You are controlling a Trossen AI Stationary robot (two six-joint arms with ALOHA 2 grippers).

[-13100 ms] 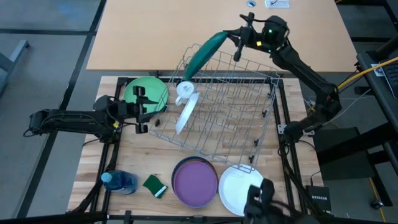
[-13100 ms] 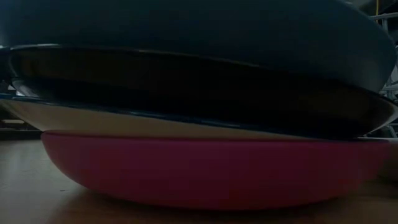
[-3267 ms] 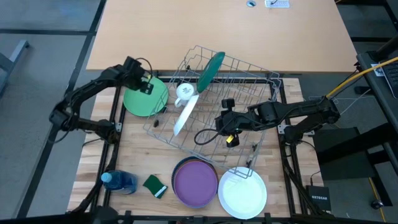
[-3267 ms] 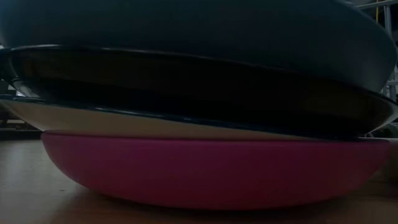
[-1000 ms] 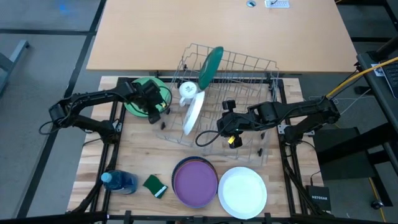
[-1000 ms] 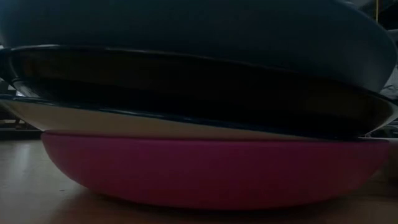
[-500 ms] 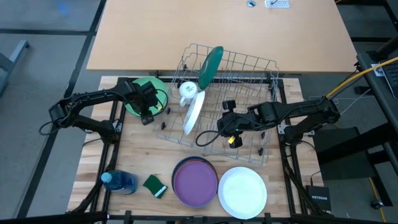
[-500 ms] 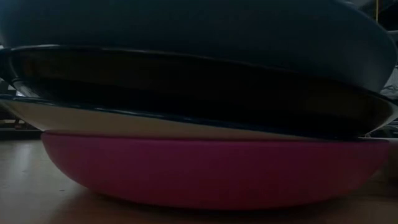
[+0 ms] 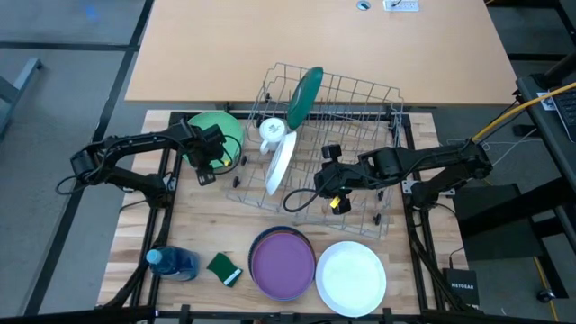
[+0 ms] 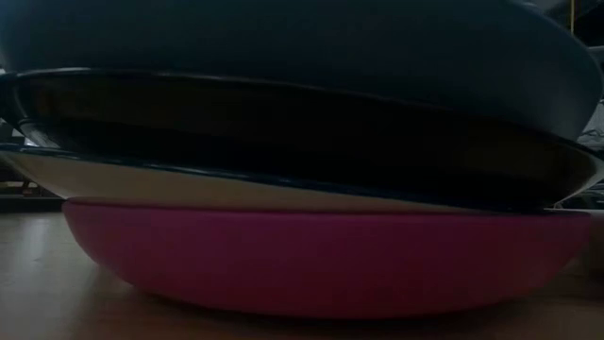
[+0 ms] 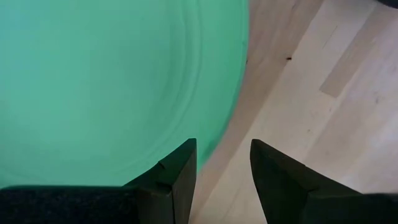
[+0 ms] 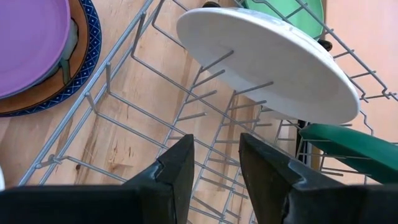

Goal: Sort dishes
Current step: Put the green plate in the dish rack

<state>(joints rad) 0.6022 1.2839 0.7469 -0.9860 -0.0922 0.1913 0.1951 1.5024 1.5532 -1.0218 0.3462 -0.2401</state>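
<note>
A: Big picture first: the wire rack (image 9: 319, 144) sits at a slant on the wooden table (image 9: 180, 225), same spot as a second ago, only a little less tilted than it was thirteen seconds back.

B: And inside it?

A: The dark green plate (image 9: 304, 97) stands on edge at the far side, and the white plate (image 9: 281, 165) leans just in front of it, no change over the last second. The white mug (image 9: 270, 131) sits between them on the left.

B: The stacks near the front?

A: Untouched. The purple plate (image 9: 282, 264) tops its pile at the near edge, with a lone white plate (image 9: 351, 277) just to its right. The low view is filled by that pile, a pink dish (image 10: 321, 260) at the bottom.

B: Left arm?

A: Here's the movement. The left gripper (image 9: 203, 169) has drifted nearer and leftward off the light green plate (image 9: 214, 129), which lies flat left of the rack. Its fingers (image 11: 177, 177) stand apart with nothing between them, over the plate's rim and bare wood.

B: Right arm?

A: The right gripper (image 9: 326, 162) hasn't budged, parked over the middle of the rack. Its fingers (image 12: 177, 165) are parted with a narrow gap, empty, aimed at the leaning white plate.

B: Small stuff?

A: The blue bottle (image 9: 171, 262) and the green sponge (image 9: 224, 268) are at the near left, as before.
</note>
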